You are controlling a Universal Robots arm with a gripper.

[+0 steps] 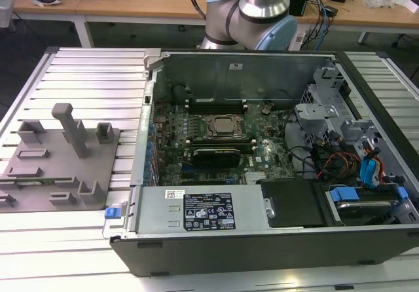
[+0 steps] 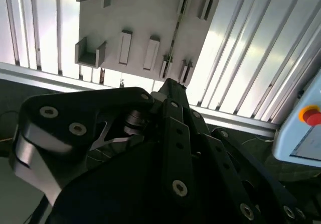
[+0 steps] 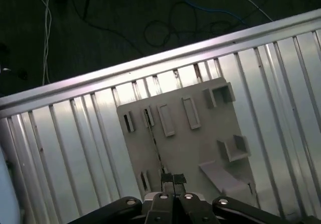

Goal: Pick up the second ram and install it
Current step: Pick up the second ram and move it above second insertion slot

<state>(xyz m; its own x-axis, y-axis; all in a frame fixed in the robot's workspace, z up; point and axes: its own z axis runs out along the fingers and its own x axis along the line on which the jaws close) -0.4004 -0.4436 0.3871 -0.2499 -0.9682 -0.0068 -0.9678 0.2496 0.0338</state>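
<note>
One end effector (image 3: 173, 180), mine: two dark fingertips drawn together, nothing clamped between them. The black linkage body sits behind them in both wrist views (image 2: 169, 86).

One second ram (image 3: 156, 148), seen edge-on as a thin dark line. It stands in the slotted holders of the grey fixture plate (image 3: 195, 148), beneath my fingertips and in line with them, not gripped. In the second wrist view the same stick (image 2: 175, 33) runs between small end brackets on that plate (image 2: 135, 18).

Several other holders on the plate: upright pockets, a U-shaped cradle, one tall post (image 1: 72, 128).

One slatted aluminium table (image 3: 65, 148) carrying the plate, which lies at the exterior view's left (image 1: 59, 167), lower left of the frame.

One open computer case (image 1: 262, 256) on the same table, beside the plate, centre to right of the exterior frame. Contents:
- CPU socket (image 1: 221, 127), mid-frame
- memory slots (image 1: 216, 103), just above it in the frame
- silver power supply (image 1: 196, 210), along the lower edge
- blue and orange drive cables (image 1: 366, 164), at the right

One arm (image 1: 252, 10), grey and blue joints, top centre of the exterior frame, behind the case.

Dark floor (image 3: 75, 43) with loose cables (image 3: 150, 28), past the table's edge.
</note>
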